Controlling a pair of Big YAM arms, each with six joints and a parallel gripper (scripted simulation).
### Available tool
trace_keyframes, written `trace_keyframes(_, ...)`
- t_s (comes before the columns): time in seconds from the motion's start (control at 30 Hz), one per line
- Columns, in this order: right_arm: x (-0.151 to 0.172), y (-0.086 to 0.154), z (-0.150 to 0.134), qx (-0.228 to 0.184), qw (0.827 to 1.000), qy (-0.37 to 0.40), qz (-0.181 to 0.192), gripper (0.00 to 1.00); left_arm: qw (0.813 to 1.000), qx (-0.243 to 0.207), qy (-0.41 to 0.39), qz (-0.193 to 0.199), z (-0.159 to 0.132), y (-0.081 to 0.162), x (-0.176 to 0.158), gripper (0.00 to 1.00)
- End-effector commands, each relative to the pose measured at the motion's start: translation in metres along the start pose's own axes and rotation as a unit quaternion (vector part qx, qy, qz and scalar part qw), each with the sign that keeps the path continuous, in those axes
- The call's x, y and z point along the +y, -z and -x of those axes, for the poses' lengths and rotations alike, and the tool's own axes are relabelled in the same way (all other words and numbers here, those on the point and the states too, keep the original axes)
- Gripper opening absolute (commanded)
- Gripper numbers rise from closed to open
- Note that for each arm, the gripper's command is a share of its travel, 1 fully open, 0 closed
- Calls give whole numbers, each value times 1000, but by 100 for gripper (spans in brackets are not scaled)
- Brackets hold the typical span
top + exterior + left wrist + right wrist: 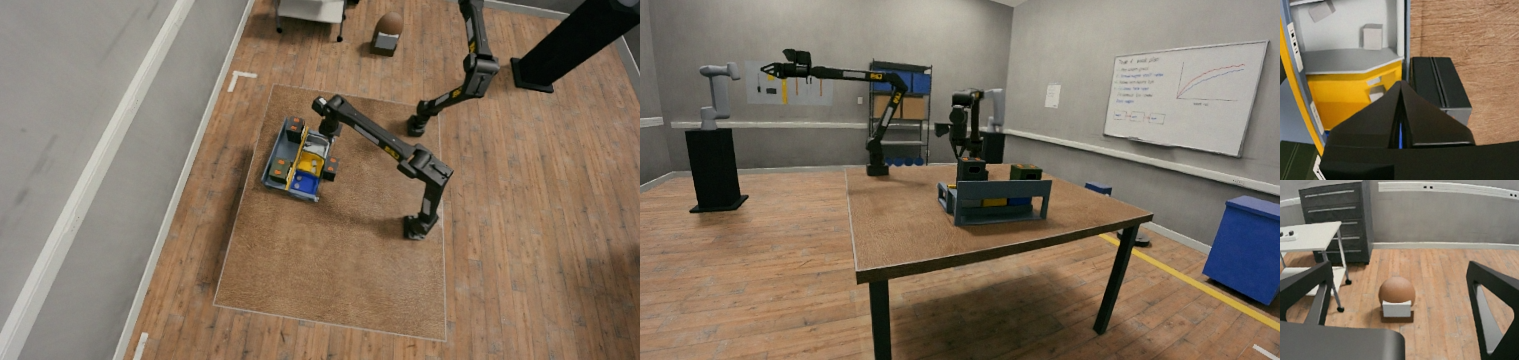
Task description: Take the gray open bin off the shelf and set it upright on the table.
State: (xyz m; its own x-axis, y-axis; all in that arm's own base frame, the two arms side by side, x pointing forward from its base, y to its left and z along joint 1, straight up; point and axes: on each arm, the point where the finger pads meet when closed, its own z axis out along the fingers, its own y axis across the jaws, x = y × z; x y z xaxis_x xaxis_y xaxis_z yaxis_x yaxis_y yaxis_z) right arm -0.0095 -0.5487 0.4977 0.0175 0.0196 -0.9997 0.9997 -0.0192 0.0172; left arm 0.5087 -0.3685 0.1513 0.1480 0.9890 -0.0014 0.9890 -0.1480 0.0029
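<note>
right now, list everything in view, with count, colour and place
table: one, brown, centre
shelf: one, blue-gray, on table
open bins: three, gray, yellow, blue, on shelf
parts: several, gray, in bins
boxes: two dark, one on shelf, one beside it; one green, on shelf
whiteboard: one, white, wall
cart: one, white, floor
drawer cabinet: one, dark, by wall
smaller background items: several, mixed, around room
left gripper: one, black, over shelf, shut
right gripper: one, black, raised, open
</note>
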Motion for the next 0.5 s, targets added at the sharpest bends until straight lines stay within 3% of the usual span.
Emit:
trace_keyframes(0.0,-4,4,3,-10,1000,9,-3,100,1000,6,5,-9,-1,-24,5,0)
trace_keyframes(0.47,-4,4,3,-10,1000,9,-3,100,1000,4,5,-5,1,-40,7,0)
